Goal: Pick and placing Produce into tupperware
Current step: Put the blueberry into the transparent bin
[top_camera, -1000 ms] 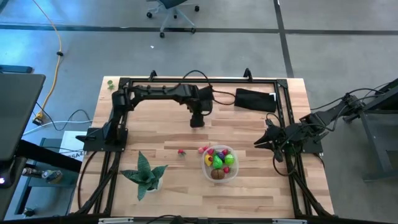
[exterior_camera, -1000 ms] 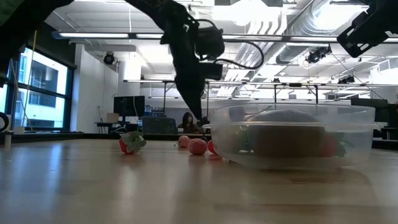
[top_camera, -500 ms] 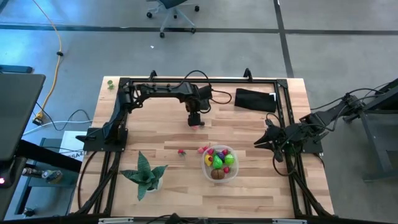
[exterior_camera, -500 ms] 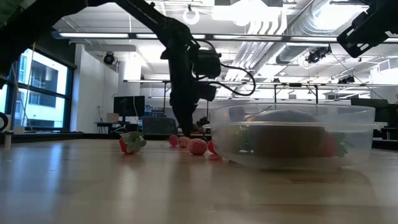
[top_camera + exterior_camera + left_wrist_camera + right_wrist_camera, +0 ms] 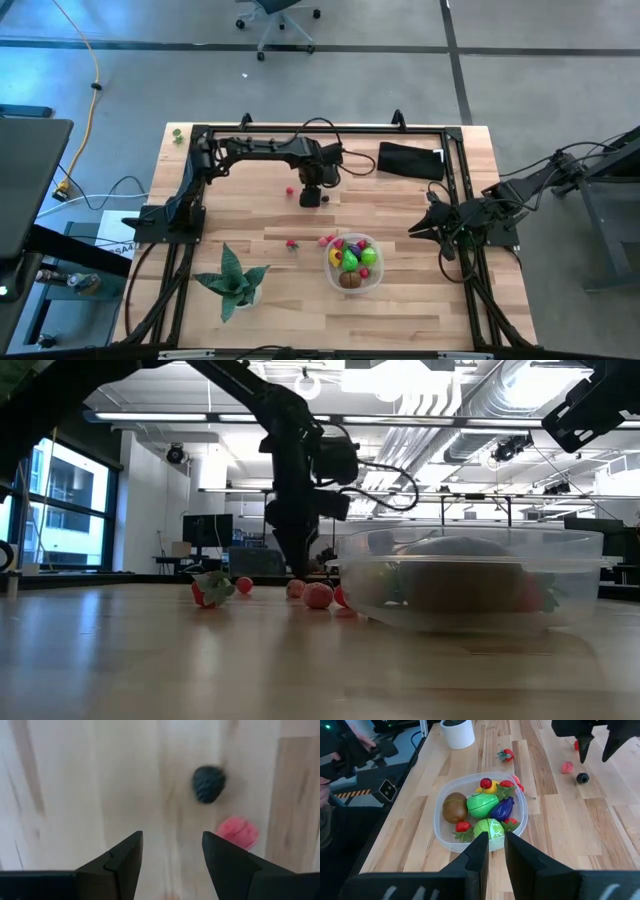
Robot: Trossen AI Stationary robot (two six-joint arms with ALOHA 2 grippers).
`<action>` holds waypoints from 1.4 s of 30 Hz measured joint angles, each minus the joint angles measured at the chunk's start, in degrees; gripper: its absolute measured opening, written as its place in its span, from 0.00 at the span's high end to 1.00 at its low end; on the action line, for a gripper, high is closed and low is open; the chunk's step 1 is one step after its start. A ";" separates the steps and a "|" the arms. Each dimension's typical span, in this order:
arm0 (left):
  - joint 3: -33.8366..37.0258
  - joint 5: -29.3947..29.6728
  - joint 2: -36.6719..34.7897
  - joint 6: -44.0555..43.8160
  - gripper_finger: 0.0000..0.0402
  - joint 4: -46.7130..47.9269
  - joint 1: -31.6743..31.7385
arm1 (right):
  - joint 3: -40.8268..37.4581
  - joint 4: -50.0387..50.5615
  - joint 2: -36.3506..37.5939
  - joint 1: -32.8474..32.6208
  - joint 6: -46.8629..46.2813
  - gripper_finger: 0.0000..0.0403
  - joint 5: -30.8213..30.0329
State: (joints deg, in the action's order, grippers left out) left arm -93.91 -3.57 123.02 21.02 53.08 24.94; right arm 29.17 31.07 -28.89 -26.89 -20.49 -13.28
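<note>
The clear round tupperware (image 5: 329, 263) stands right of the table's middle and holds several produce pieces: brown, bright green, purple, yellow and red; its rim also shows in the right wrist view (image 5: 438, 820). My left gripper (image 5: 312, 197) is open and empty, pointing down low over the table's far middle. A dark berry (image 5: 209, 784) and a pink berry (image 5: 237, 832) lie on the wood just beyond its fingers. A small red piece (image 5: 290, 188) lies to its left. A strawberry (image 5: 291, 243) and a pink berry (image 5: 326, 240) lie near the tupperware. My right gripper (image 5: 415, 232) waits shut at the right.
A green spiky potted plant (image 5: 235, 280) stands at the near left. A black pouch (image 5: 410, 160) lies at the far right. Black frame rails (image 5: 190, 200) run along the table's left, far and right sides.
My left gripper has gone down to the table at the far middle. A small red piece has rolled away from it toward the table's left edge and now lies apart from the gripper.
</note>
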 joint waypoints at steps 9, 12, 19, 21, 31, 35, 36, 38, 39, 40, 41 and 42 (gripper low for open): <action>0.00 -3.89 -0.02 9.43 0.52 -4.50 -1.83 | 0.01 0.00 0.00 -0.02 -0.02 0.87 -0.02; 0.00 -4.96 0.00 10.09 0.52 -4.63 -2.20 | 0.00 -0.02 0.00 0.00 -0.02 0.87 -0.02; -0.12 -5.26 1.73 10.02 0.52 -7.53 -2.57 | 0.00 -0.02 -0.01 -0.02 -0.02 0.87 -0.02; 0.02 -5.80 1.83 9.98 0.52 -6.78 -2.48 | 0.02 -0.02 0.00 -0.02 0.00 0.87 0.00; -0.02 -5.64 2.93 8.88 0.52 -7.67 -2.48 | 0.00 -0.02 -0.02 0.00 -0.02 0.87 -0.02; -0.02 -5.57 2.91 8.76 0.52 -7.79 -2.55 | 0.00 -0.02 -0.01 0.00 -0.02 0.87 -0.02; -0.02 -5.52 2.91 8.74 0.52 -7.79 -2.57 | 0.00 -0.02 0.00 -0.02 0.00 0.87 0.00; -0.02 -5.27 2.91 8.74 0.52 -7.83 -2.57 | 0.00 -0.02 0.00 0.00 -0.02 0.87 0.00; -0.02 -5.12 2.91 8.74 0.52 -7.77 -2.59 | 0.00 -0.02 -0.02 -0.01 -0.01 0.87 -0.01; -0.02 -5.00 2.91 8.73 0.52 -7.74 -2.59 | 0.00 -0.02 -0.01 -0.02 -0.01 0.87 -0.01; -0.02 -4.98 2.91 8.74 0.52 -7.74 -2.59 | 0.00 -0.02 -0.01 -0.01 0.00 0.87 -0.01; -0.02 -4.98 2.91 8.74 0.52 -7.76 -2.82 | 0.00 -0.02 -0.01 -0.01 -0.02 0.87 -0.01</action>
State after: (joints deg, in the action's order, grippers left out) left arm -93.93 -8.56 125.93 29.76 45.32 22.12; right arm 29.17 31.05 -28.90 -26.91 -20.51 -13.29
